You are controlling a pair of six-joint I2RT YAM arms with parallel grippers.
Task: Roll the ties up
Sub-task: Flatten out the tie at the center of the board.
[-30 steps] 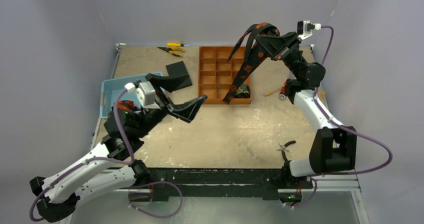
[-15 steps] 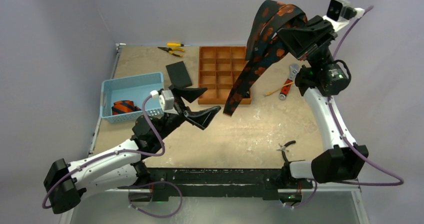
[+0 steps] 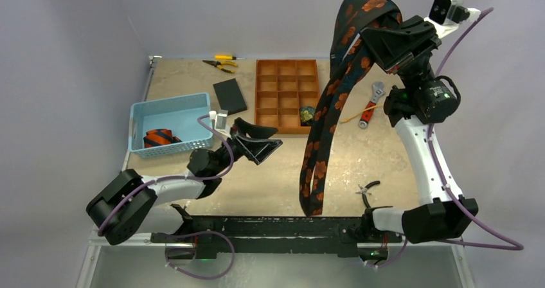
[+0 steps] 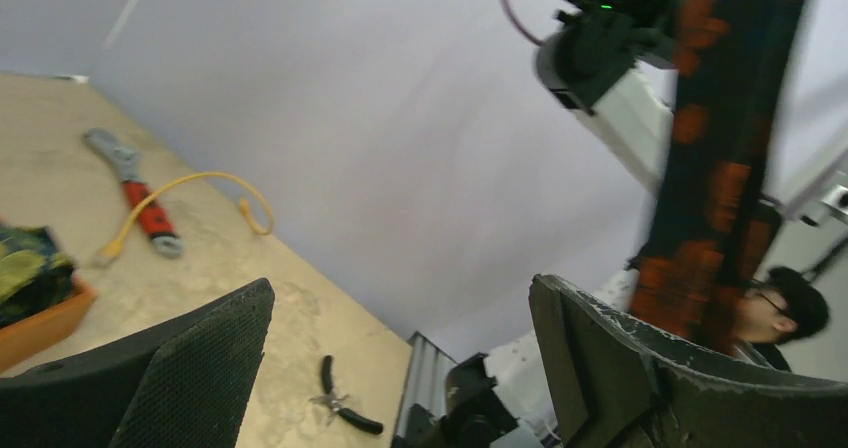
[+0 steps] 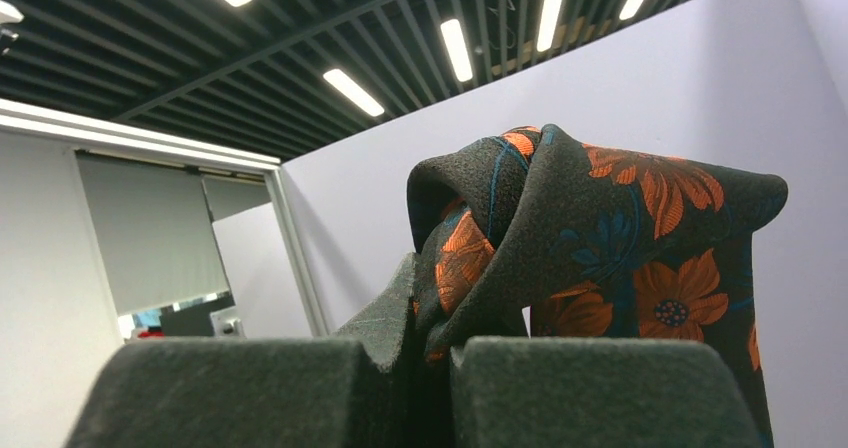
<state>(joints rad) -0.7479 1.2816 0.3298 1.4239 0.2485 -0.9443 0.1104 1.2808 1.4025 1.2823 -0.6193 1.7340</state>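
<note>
My right gripper (image 3: 379, 32) is raised high at the back right and shut on the dark tie with red-orange flowers (image 3: 324, 117), which drapes over it and hangs down to the table's front; its folded top shows in the right wrist view (image 5: 590, 238). My left gripper (image 3: 260, 140) is open and empty, low at the left centre, pointing toward the hanging tie (image 4: 715, 158). A rolled green-gold tie (image 3: 307, 115) sits in the brown divided tray (image 3: 286, 85). The navy tie with orange stripes (image 3: 160, 137) lies in the blue basket (image 3: 168, 105).
A flat black pad (image 3: 229, 96) lies beside the tray. Yellow-handled pliers (image 3: 220, 62) lie at the back. A red wrench (image 3: 371, 105) and yellow cord (image 3: 350, 116) lie at the right. Small black pliers (image 3: 367, 189) lie near the front right edge.
My right gripper rose higher and lifted the flowered tie, whose tail swung from the tray toward the front. My left arm stretched forward and lowered, gripper still open.
</note>
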